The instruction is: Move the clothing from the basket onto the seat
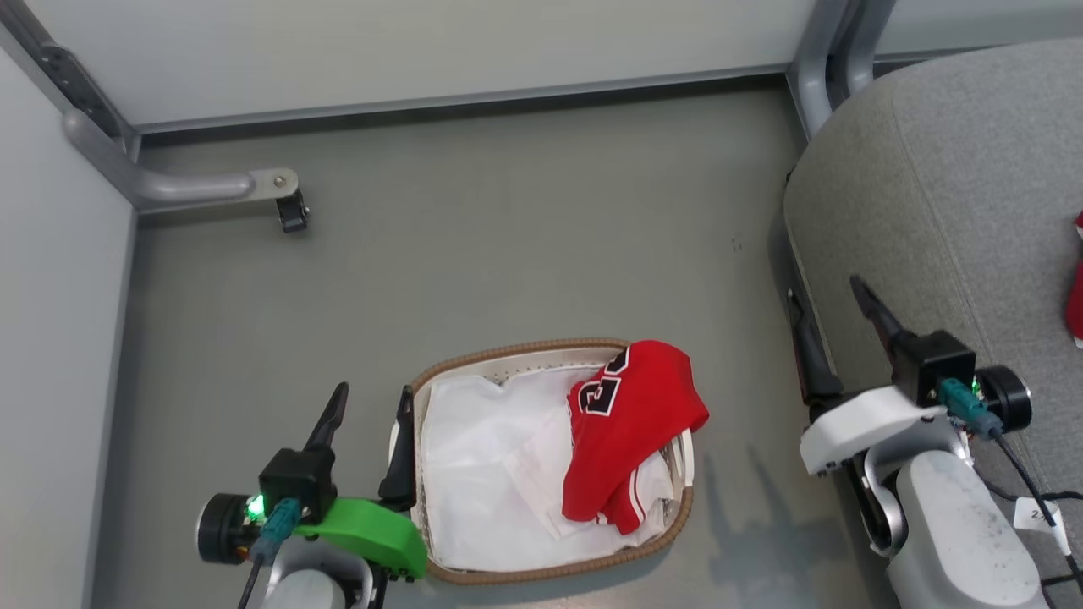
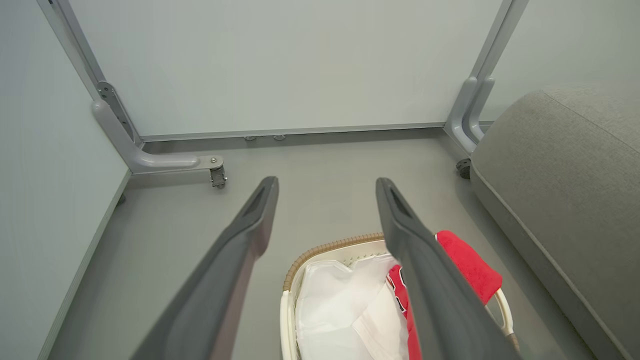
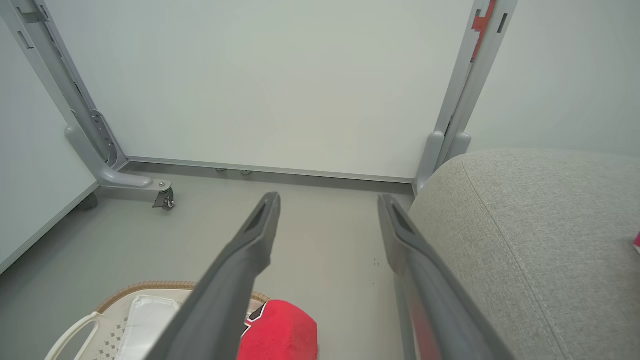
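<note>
The red jersey [image 1: 630,431] hangs over the right side of the basket [image 1: 508,351] on the floor [image 1: 508,237] — a scrap of red cloth [image 1: 1076,296] lies on the seat [image 1: 956,194] — and both the left gripper [image 1: 374,391], beside the basket, and the right gripper [image 1: 822,288] stand spread wide, empty.

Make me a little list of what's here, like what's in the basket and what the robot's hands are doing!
basket: on the floor, near the seat
jersey: red with black numbers, in the basket, draped over its rim
liner: white, inside the basket
seat: grey, with a red garment on it at the picture's edge
left gripper: open, empty, by the basket's rim
right gripper: open, empty, by the seat's edge
</note>
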